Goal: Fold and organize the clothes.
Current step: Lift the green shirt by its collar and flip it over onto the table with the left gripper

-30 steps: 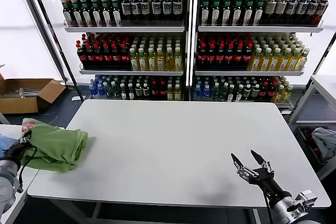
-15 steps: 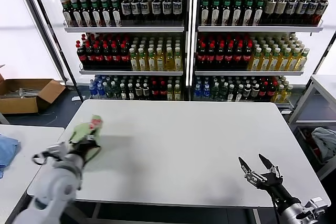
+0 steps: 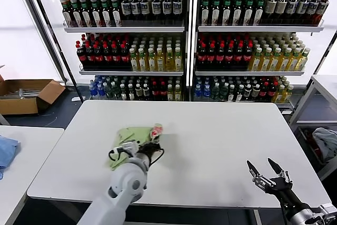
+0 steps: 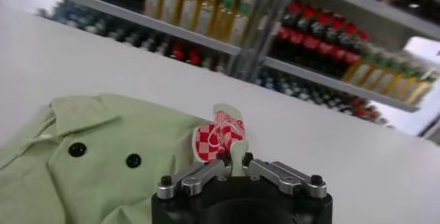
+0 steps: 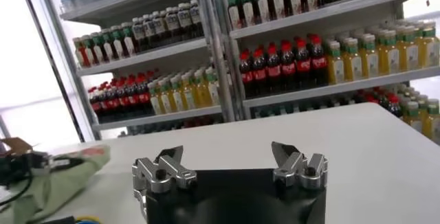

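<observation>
On the white table, left of centre, the light green collared shirt lies bunched, its red-and-white logo lifted. Left gripper is clenched on the fabric by that logo. Right gripper hovers over the table's near right corner, jaws spread, holding nothing

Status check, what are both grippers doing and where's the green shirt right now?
Left gripper shut on collared green shirt, mid-table. Right gripper open, hovering at the near right edge of the table. Nothing in the way.
</observation>
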You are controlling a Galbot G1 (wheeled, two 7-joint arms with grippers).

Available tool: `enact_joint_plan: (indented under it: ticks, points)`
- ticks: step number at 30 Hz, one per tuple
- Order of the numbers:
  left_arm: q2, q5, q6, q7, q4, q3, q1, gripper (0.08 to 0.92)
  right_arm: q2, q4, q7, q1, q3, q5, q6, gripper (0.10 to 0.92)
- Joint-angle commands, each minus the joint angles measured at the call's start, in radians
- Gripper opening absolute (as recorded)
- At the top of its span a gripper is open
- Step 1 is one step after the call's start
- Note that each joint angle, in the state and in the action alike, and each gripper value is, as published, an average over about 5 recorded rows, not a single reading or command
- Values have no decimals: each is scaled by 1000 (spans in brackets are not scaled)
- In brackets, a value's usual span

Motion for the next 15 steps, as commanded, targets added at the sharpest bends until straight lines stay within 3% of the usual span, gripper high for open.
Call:
enact_joint_plan:
  ticks: [1,7,15]
  points:
    - [-156,-15,-70,17,89,193,-133,110,-7,7,73,44,-63,20,-44,823]
    - [-112,-32,-111,127,45,102,-91,142,-54,-45,207,183,-184,85,-111,823]
    - [10,-72,-166,209,-137,-87,8,367,-93,-221,318,480,-463,97,-164,823]
